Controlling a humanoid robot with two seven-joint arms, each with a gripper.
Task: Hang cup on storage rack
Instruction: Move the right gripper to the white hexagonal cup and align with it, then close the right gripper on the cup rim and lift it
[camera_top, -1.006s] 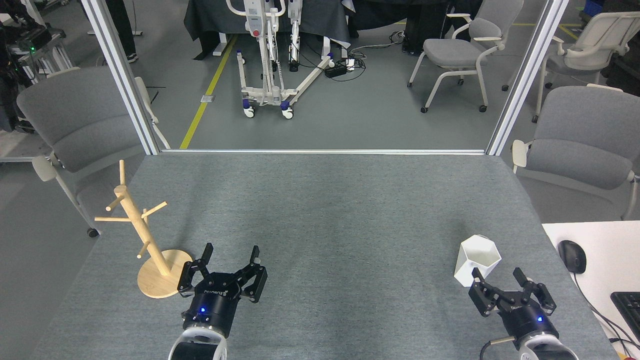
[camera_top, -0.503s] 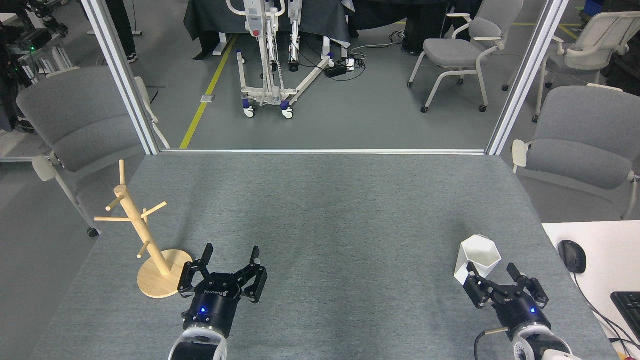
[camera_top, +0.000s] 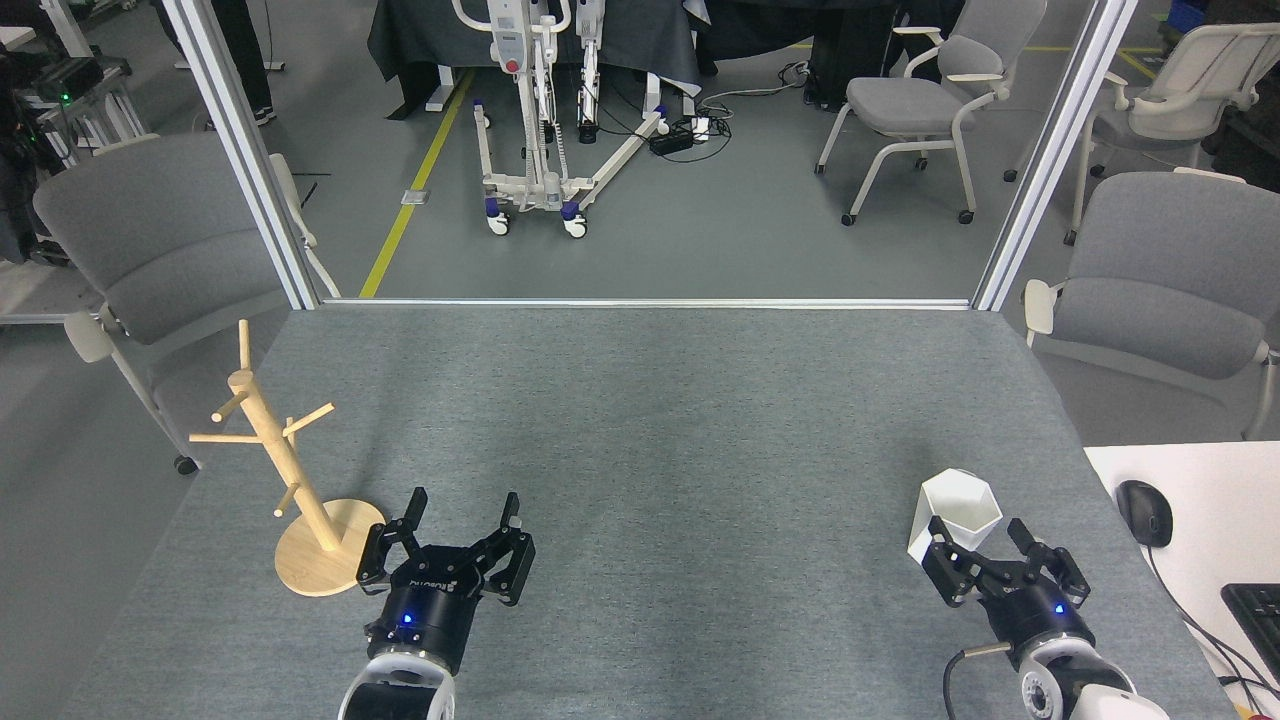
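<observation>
The right end effector (camera_top: 978, 541), its fingers spread wide, is sitting at the near side of the cup (camera_top: 955, 516), which is standing upright near the right edge of the grey bench (camera_top: 640, 420) (whether a finger is touching the wall, I cannot tell). This looks like the reach-to-grasp step, so the next move is calling for the fingers to straddle the wall or rim and pinch. The left end effector (camera_top: 462, 514), also spread and empty, is waiting just beside the storage rack (camera_top: 290, 470), well apart from the cup.
</observation>
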